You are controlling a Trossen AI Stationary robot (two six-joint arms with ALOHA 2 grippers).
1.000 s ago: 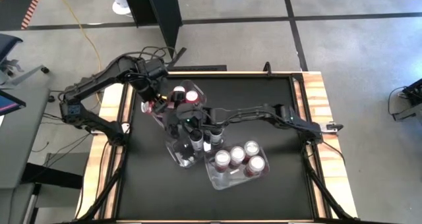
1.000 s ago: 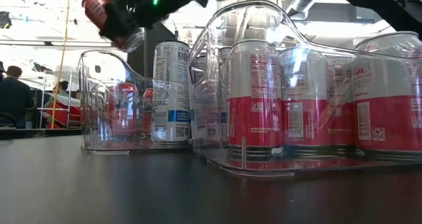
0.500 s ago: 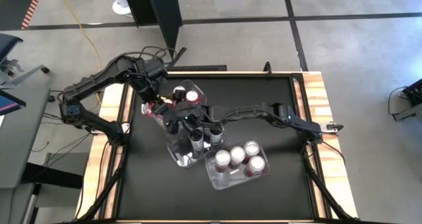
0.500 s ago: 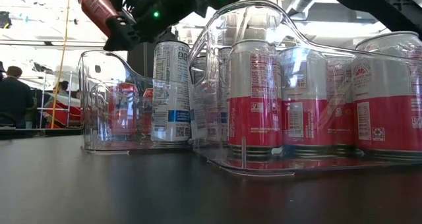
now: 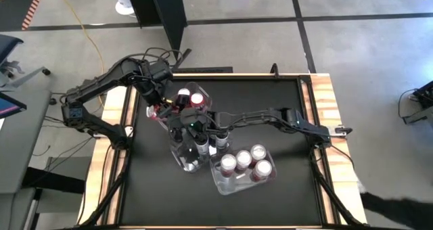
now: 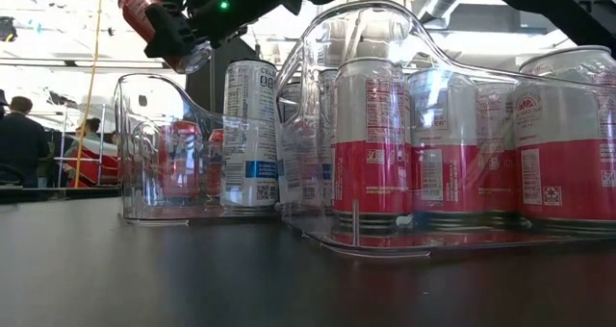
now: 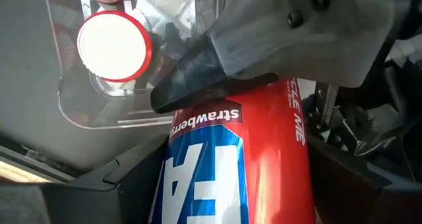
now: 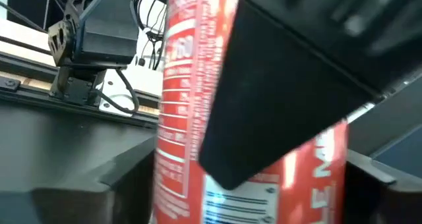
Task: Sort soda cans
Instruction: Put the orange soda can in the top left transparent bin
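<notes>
- Evidently, the red can (image 6: 144,10) hung in the air over the far-left part of the table (image 5: 270,108), with both arms meeting on it. It touched no surface.
- The left gripper (image 5: 161,107) had its fingers pinched on the can's sides. In the left wrist view the can (image 7: 237,151) filled the whole gap between them, and one finger of the other arm lay across its upper part.
- The right gripper (image 5: 177,116) looked pinched on the same can as well, with the can wedged between its fingers in its own wrist view. Which grip carried the weight could not be told.
- The can's long axis was tilted, neither upright nor flat. In the low view its high end leaned up and away from the grippers.
- The clear tub (image 7: 99,115) sat below and just beyond the can. A standing can with a white top (image 7: 114,46) was already inside, and open floor showed beside it.
- I judged the left arm nearer that tub. The can would need righting before it went down.
- Room was tight where the two grippers crowded each other and the tub's wall rose close under them.
- The white-and-red cans (image 5: 243,157) stood packed in the near tub (image 5: 220,182), well apart from the handover.
</notes>
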